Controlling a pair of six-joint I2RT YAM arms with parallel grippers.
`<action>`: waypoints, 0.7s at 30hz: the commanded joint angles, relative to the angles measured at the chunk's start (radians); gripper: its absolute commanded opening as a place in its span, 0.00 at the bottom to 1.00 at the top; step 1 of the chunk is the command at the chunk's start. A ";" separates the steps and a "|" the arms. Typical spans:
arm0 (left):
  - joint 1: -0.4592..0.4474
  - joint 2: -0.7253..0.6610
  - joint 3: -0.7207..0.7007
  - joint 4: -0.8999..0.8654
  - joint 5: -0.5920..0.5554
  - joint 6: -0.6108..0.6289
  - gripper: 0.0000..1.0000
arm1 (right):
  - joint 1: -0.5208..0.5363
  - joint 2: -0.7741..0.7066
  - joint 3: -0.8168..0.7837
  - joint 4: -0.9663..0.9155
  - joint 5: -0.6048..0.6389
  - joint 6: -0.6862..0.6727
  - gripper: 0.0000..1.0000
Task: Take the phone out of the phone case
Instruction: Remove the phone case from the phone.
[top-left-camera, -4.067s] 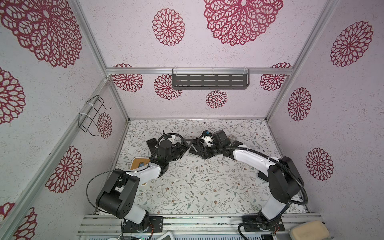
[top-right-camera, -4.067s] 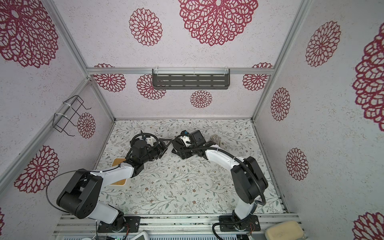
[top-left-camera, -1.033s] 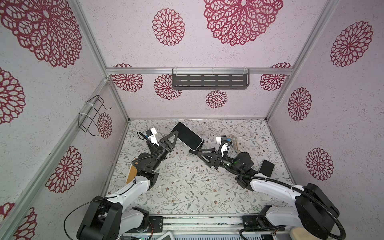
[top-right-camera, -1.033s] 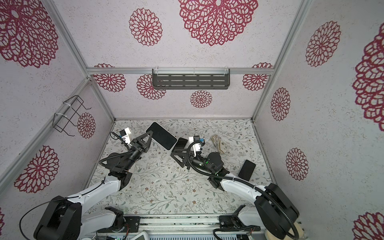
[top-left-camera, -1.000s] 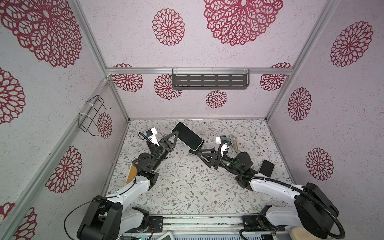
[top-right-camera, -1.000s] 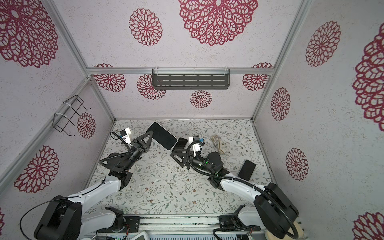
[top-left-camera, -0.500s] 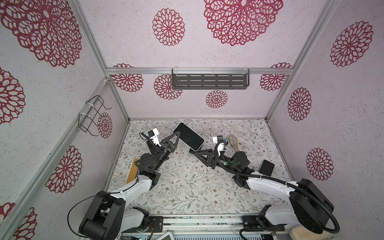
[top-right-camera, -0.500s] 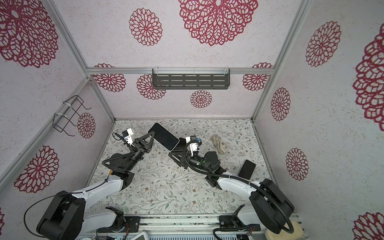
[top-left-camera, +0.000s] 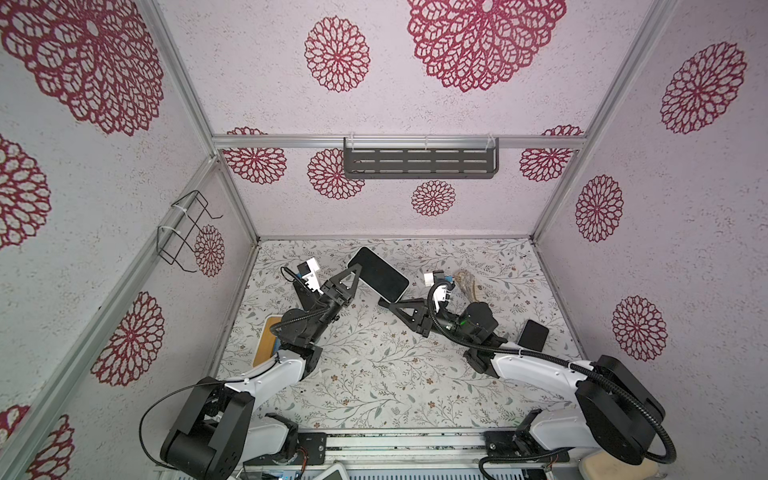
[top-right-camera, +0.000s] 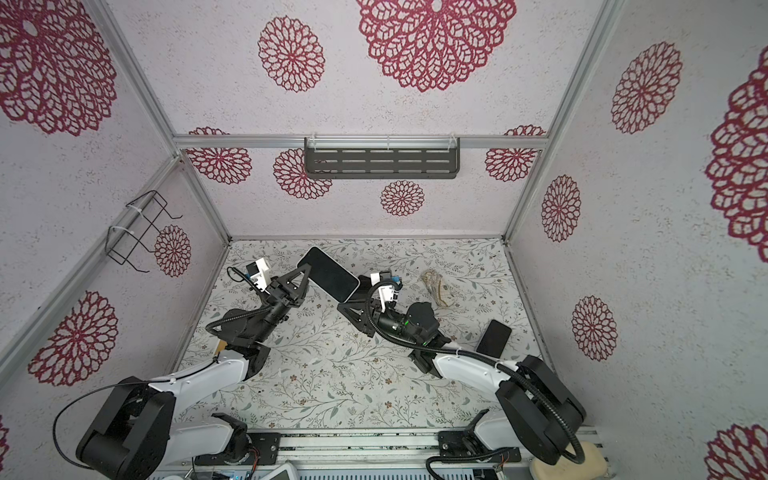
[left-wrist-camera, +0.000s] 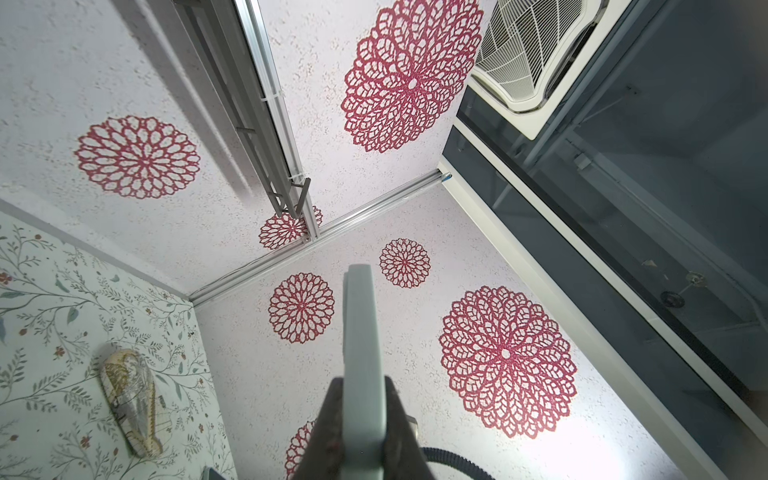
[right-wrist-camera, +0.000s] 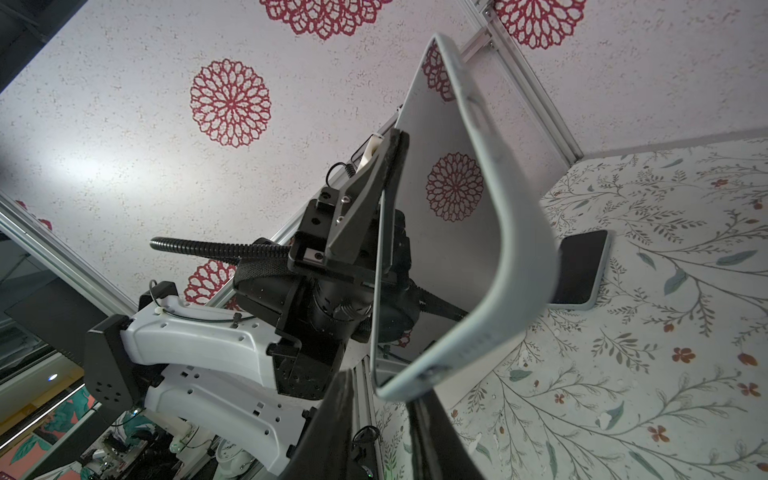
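Nearest, lower left of a top view: orange-rimmed pad (top-left-camera: 266, 345) flat on the worktop (top-left-camera: 374, 374), partly behind the left arm (top-left-camera: 270, 374). Mid right: spare phone (top-left-camera: 533, 334), dark, lying flat, well apart from both tools. Centre of both top views: right tool (top-left-camera: 384, 305) tipped up at the lower right corner of the phone (top-left-camera: 378, 274). From the right wrist view, fingers (right-wrist-camera: 336, 419) either side of the grey case (right-wrist-camera: 515, 232) at that corner, narrowly parted; gripping or merely beside it, cannot tell. Phone raised off the worktop, tilted, dark screen upward, seated in the case. Left tool (top-left-camera: 353, 272) clenched on the case's upper left edge; case edge-on between its fingers in the left wrist view. Beyond, right of centre: wrapped packet (top-left-camera: 467, 284) on the worktop. Farthest, top centre: grey shelf (top-left-camera: 419, 162) on the back wall.
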 joint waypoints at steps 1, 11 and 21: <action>-0.013 0.006 0.002 0.082 -0.008 -0.010 0.00 | 0.007 -0.004 0.044 0.059 -0.006 -0.001 0.20; -0.022 0.017 -0.010 0.106 0.000 -0.010 0.00 | 0.005 -0.007 0.048 0.058 -0.012 -0.012 0.06; -0.023 0.019 -0.017 0.121 -0.002 -0.008 0.00 | 0.004 -0.029 0.010 0.084 0.002 -0.005 0.36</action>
